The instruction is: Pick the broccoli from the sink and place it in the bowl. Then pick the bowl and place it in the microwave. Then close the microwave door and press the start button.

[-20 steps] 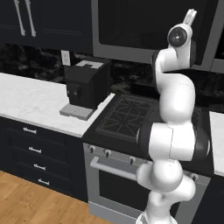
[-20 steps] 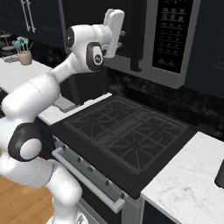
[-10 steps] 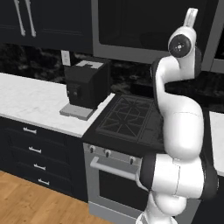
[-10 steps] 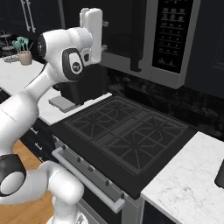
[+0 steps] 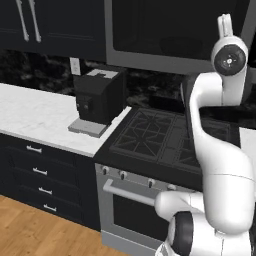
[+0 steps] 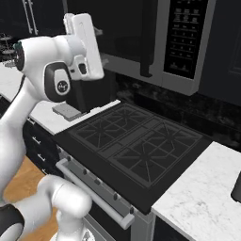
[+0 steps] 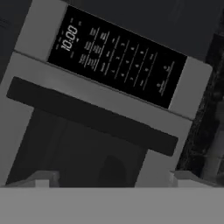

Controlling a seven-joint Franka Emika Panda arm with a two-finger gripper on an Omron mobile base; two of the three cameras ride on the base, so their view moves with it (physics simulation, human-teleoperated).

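Spreading wide over the last second, the pincer holds nothing before the shut microwave door; pulling it open comes next.

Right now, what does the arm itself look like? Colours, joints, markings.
The arm is made of glossy white rounded segments, with dark grey bands at the joints. Round dark caps with a small pale mark sit on the elbow and wrist joints. The hand is a flat white block. No cables are visible.

Dark cabinets, black marble backsplash, white marble counter, black stove, wood floor
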